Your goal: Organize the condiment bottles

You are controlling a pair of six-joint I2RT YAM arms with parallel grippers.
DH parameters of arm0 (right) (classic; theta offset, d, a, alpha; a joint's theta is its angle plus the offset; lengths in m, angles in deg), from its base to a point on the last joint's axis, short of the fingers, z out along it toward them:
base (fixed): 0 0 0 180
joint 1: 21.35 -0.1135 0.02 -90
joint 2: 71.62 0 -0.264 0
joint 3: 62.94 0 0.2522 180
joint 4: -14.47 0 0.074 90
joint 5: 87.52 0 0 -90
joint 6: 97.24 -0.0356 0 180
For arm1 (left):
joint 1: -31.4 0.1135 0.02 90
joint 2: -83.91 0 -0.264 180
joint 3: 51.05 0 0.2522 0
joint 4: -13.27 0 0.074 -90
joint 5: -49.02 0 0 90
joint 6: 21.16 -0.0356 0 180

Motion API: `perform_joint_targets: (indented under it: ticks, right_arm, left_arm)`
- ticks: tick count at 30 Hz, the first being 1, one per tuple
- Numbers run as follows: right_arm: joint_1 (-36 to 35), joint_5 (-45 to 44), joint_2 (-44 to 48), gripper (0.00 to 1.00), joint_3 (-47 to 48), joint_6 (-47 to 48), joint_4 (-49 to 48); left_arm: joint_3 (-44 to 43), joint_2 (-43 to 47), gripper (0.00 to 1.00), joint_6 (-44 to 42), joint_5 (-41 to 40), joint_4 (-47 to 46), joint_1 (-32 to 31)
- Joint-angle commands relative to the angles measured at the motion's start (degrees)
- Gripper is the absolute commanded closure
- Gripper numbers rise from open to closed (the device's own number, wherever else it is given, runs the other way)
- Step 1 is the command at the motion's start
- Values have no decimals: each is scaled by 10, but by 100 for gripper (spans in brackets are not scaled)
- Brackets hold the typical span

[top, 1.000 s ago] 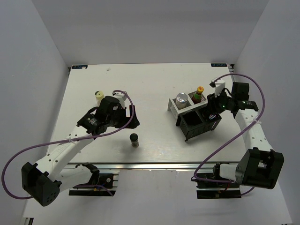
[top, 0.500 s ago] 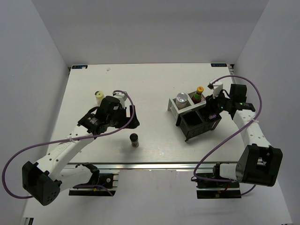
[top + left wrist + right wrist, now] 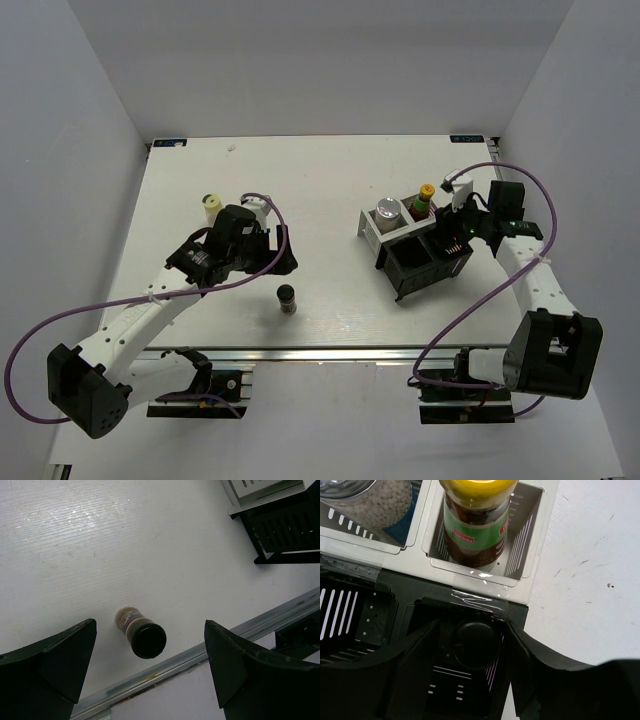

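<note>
Right gripper (image 3: 472,625) spread open over one short dark spice jar (image 3: 476,645), set in a black compartment of the rack (image 3: 410,285); shaker (image 3: 388,212) and sauce bottle (image 3: 476,525) in the silver compartments behind. Left gripper (image 3: 150,627) spread wide above the other spice jar (image 3: 142,635), upright on the table (image 3: 100,555) near its front edge. Cream bottle (image 3: 211,205) well apart, far left. May tip this free jar and roll it off the edge, if lowered off-centre or closed unevenly.
</note>
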Motion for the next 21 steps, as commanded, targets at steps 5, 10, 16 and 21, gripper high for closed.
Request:
perform_joint_targets:
  ticks: [5,10,16,21]
  right_arm:
    - [2,0,41,39,7,3,10]
    - [3,13,75,40,57,-5,54]
    - [0,247,110,38,121,199,178]
    - [-123,300,85,32,108,335,283]
  left_arm:
    - [-5,5,2,2,1,0,-1]
    - [-4,8,2,2,0,0,-1]
    - [-4,12,2,-1,0,-13,-1]
    - [-13,19,2,-1,-13,-14,-1]
